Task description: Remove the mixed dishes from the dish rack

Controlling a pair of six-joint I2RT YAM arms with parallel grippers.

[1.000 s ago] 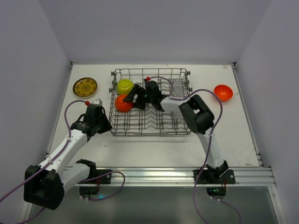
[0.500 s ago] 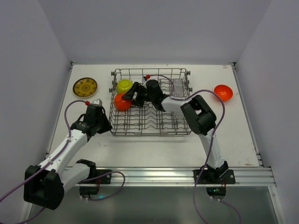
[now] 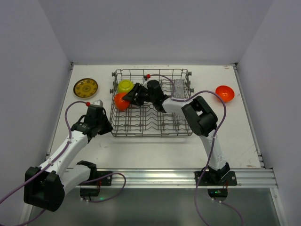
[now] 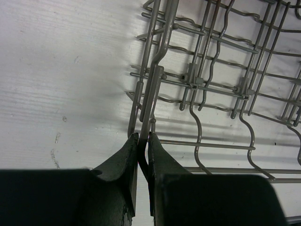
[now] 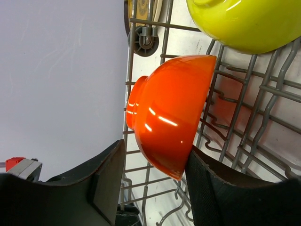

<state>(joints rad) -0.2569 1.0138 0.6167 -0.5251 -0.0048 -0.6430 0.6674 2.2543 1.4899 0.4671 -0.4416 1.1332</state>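
The grey wire dish rack (image 3: pixel 155 123) stands mid-table. In its left part lie an orange bowl (image 3: pixel 120 101) on its side and a yellow-green bowl (image 3: pixel 125 85); a clear glass (image 3: pixel 179 87) stands at its back right. My right gripper (image 3: pixel 132 96) reaches into the rack. In the right wrist view it (image 5: pixel 155 157) is open with the orange bowl's (image 5: pixel 169 108) rim between the jaws; the right pad (image 5: pixel 221 193) touches the rim and the left one stands apart from it. My left gripper (image 3: pixel 105 124) is shut on the rack's left edge wire (image 4: pixel 149 101).
A second orange bowl (image 3: pixel 225 93) sits on the table right of the rack. A patterned plate (image 3: pixel 85 87) lies flat at the back left. The yellow-green bowl (image 5: pixel 244 23) lies just beyond the orange one. The rack's upright tines (image 4: pixel 211 84) stand close to the left gripper.
My right gripper has moved left and a little farther into the rack, and the orange bowl has shifted slightly left with it. The left arm has not moved.
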